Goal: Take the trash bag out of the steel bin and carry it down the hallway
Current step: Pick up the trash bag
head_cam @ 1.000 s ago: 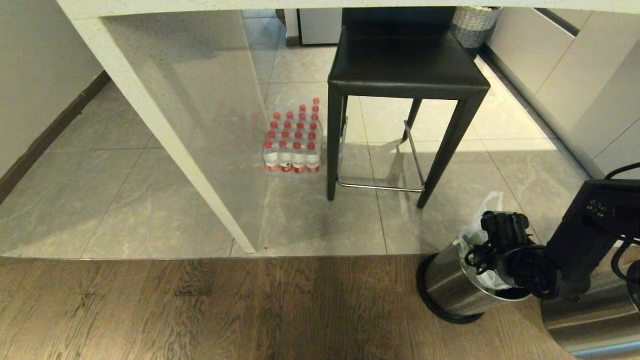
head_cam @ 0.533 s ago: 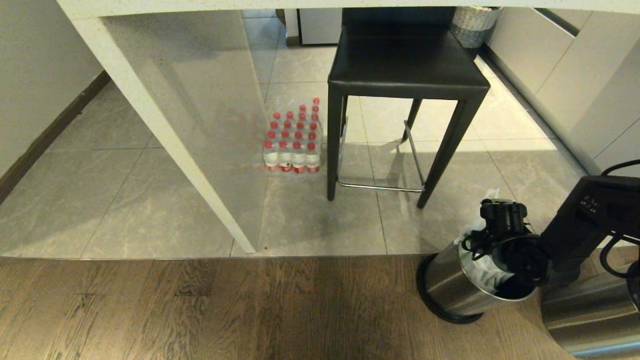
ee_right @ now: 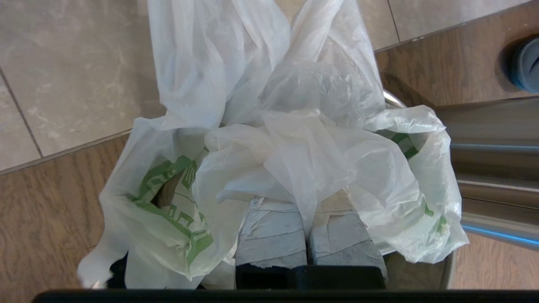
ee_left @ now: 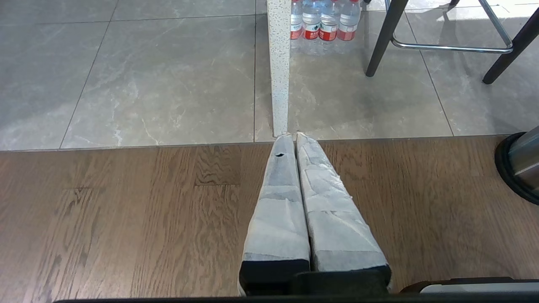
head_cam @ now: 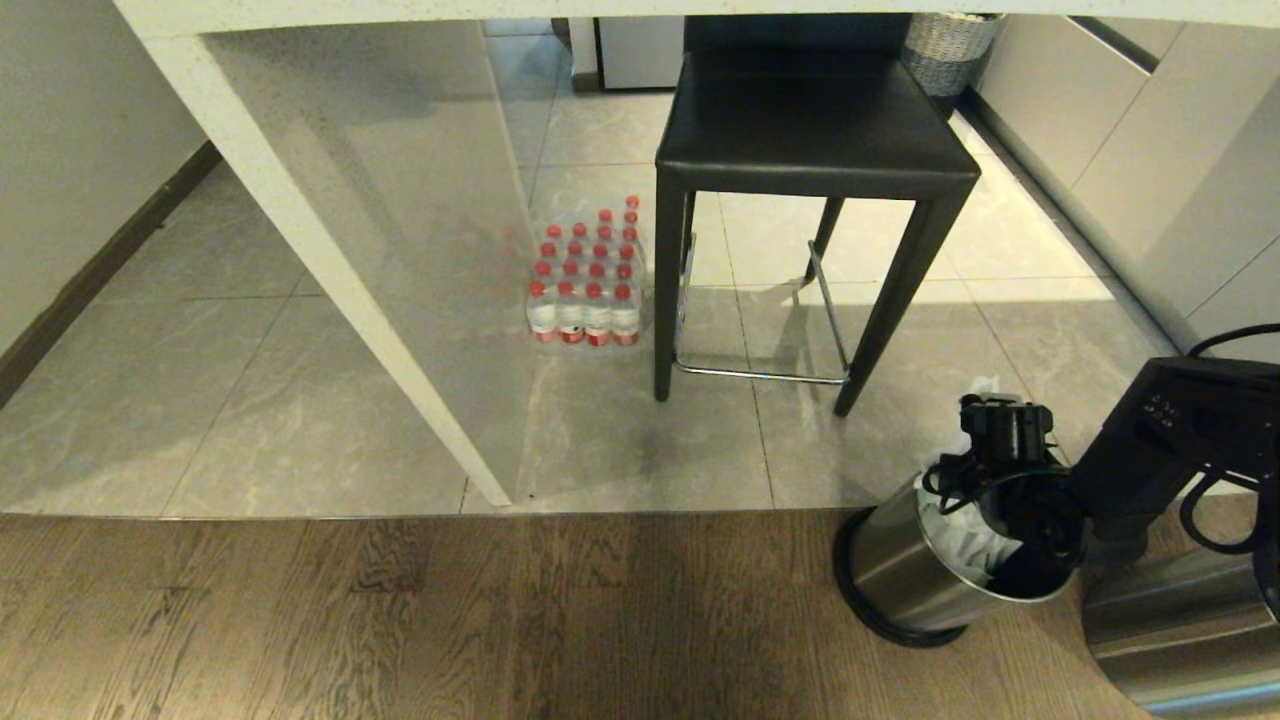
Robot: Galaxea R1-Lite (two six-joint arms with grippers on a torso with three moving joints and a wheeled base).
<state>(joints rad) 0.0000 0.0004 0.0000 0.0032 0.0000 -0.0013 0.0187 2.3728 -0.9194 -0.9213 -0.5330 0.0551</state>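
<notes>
The steel bin (head_cam: 905, 575) stands tilted on the wood floor at the lower right, and its black base also shows in the left wrist view (ee_left: 516, 168). The trash bag (head_cam: 950, 530), thin white plastic with green print (ee_right: 168, 202), sits in the bin. My right gripper (head_cam: 1003, 435) is over the bin's mouth. Its taped fingers (ee_right: 269, 235) are shut on a gathered fold of the bag, which hides their tips. My left gripper (ee_left: 292, 136) is shut on nothing above the wood floor. The hallway is out of view.
A black stool (head_cam: 815, 130) stands just beyond the bin. A pack of red-capped bottles (head_cam: 590, 280) sits beside a slanted white counter panel (head_cam: 350, 250). A larger steel cylinder (head_cam: 1170, 630) is close to the right of the bin. A woven basket (head_cam: 950, 45) stands far back.
My right gripper has shifted slightly away from me over the bin's mouth. The bag's upright handle loop has sunk behind it. The bin has stayed put.
</notes>
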